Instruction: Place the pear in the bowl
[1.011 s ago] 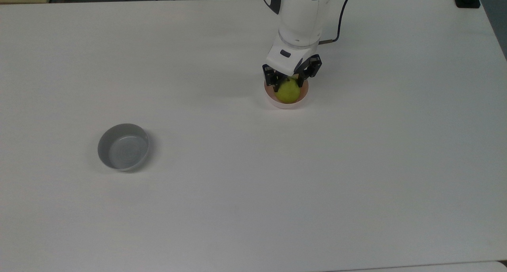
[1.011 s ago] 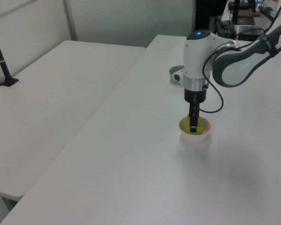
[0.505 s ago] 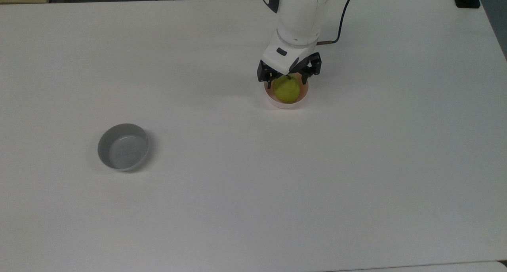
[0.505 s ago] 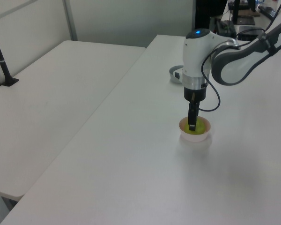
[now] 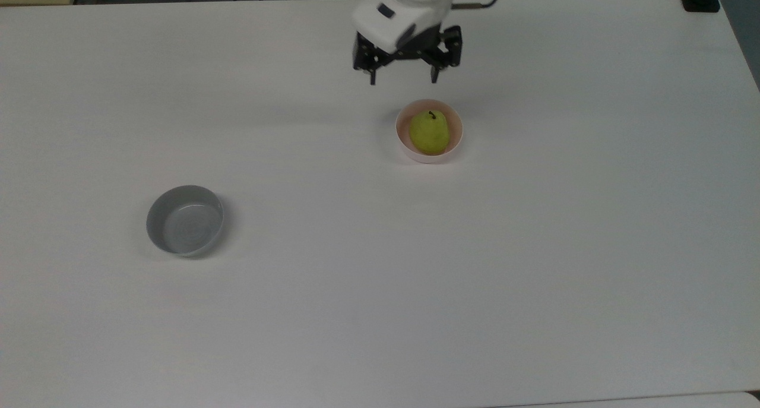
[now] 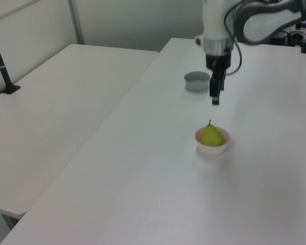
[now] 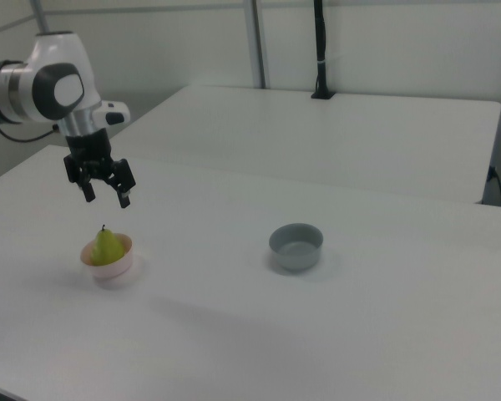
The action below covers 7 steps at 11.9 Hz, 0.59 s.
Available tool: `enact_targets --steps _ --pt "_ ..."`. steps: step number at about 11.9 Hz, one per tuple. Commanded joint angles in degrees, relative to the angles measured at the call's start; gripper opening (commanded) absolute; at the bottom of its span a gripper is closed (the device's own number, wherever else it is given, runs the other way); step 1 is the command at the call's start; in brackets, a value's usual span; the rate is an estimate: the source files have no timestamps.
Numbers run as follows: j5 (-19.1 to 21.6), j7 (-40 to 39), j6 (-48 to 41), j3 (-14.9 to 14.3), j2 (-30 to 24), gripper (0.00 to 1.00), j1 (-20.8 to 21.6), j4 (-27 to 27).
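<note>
Two bowls sit on your white table [image 5: 534, 277], and the pear [image 5: 430, 132] lies inside the pale pink one. You can see the pink bowl [image 5: 404, 145] in the top view toward the table's far edge, somewhat past the middle of that edge toward the top view's right. The pear stands upright in it, its short dark stem pointing up, its yellow-green body rising above the rim; the left view shows this plainly, with the pear [image 6: 211, 136] nestled in the pink bowl [image 6: 212, 148]. In the right view the pear [image 7: 107, 246] and pink bowl [image 7: 110, 266] lie near the table's edge at the right view's left.

Your gripper [image 5: 404, 78] hangs in the air above the table, fingers spread wide and empty, touching nothing. In the top view it sits between the pink bowl and the table's far edge. The right view shows the gripper [image 7: 105, 196] raised clear above the pear, both dark fingers apart and pointing down. In the left view the gripper [image 6: 214, 99] hangs over the table between the two bowls.

Your grey bowl [image 5: 184, 220] rests well apart from the pink one, toward the top view's left and closer to the near edge. It holds nothing.
</note>
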Motion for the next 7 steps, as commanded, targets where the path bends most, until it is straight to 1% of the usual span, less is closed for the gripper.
enact_targets --steps 1,2,3,4,5,6,7 --pt "-0.9 0.6 -10.1 -0.5 -3.6 1.00 -4.5 5.1" --pt "-0.9 0.5 -13.3 -1.1 -3.6 1.00 -5.8 7.7" --pt "-0.8 0.5 -14.8 -1.9 -3.6 1.00 -6.3 9.6" --pt "-0.8 0.4 -15.5 -2.9 -4.7 1.00 -6.9 10.1" --pt "-0.7 -0.8 -15.9 -3.0 -5.5 1.00 -8.3 10.1" --pt "-0.1 -4.1 -15.9 -3.0 -6.2 1.00 -10.5 10.1" --pt "0.0 -8.2 -15.9 -3.1 -7.1 1.00 -11.6 10.0"
